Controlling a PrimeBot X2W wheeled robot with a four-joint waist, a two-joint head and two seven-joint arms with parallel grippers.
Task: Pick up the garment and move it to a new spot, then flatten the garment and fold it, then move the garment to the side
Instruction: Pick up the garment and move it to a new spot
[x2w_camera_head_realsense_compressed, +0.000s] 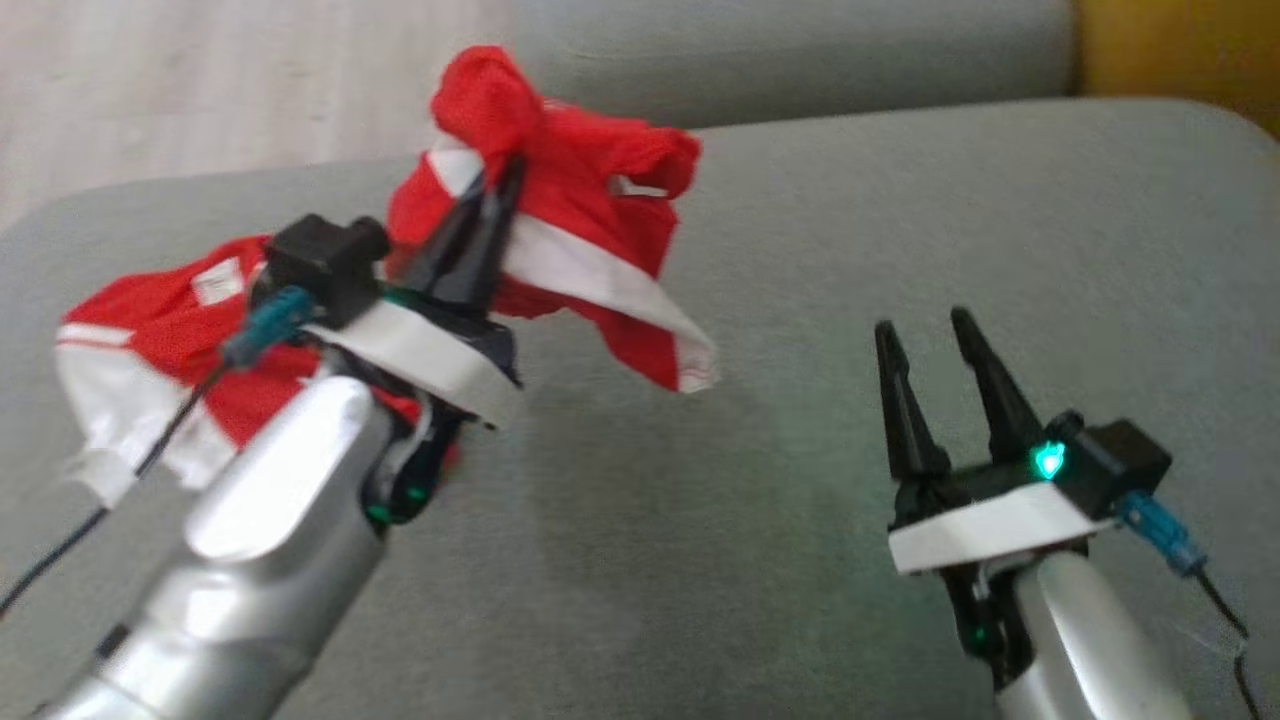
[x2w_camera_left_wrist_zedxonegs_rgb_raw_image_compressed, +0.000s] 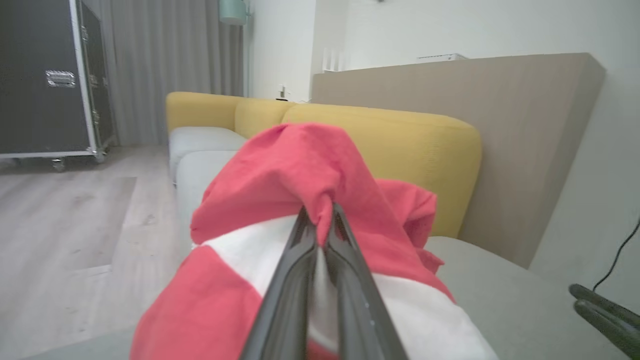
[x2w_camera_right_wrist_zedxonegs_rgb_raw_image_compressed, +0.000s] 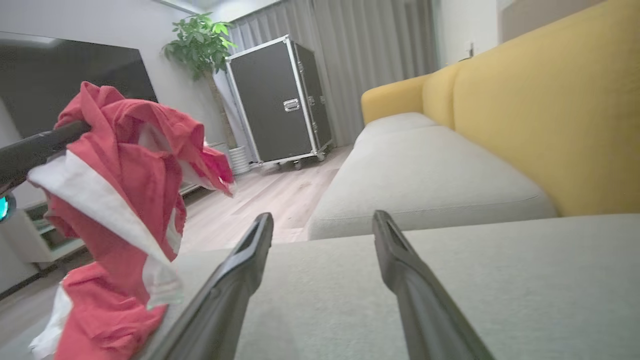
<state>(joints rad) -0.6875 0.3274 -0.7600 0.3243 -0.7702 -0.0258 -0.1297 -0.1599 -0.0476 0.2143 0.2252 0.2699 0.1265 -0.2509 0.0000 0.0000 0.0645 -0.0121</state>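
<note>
The left tool (x2w_camera_head_realsense_compressed: 497, 190) was clenched on a fold of the red-and-white garment (x2w_camera_head_realsense_compressed: 590, 180), held up over the grey cushion (x2w_camera_head_realsense_compressed: 950, 200) (its lower part rested there, to the left). The right tool (x2w_camera_head_realsense_compressed: 925, 325), released and empty, stood apart on the garment's right; of the 2 arms, the left was nearer.

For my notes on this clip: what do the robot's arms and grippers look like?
Both forearms are glossy silver-grey. Each ends in a white collar carrying two long, tapering black fingers: left gripper, right gripper. A black box beside each collar has a teal connector and thin black cable. A green light glows on the right gripper's base.
</note>
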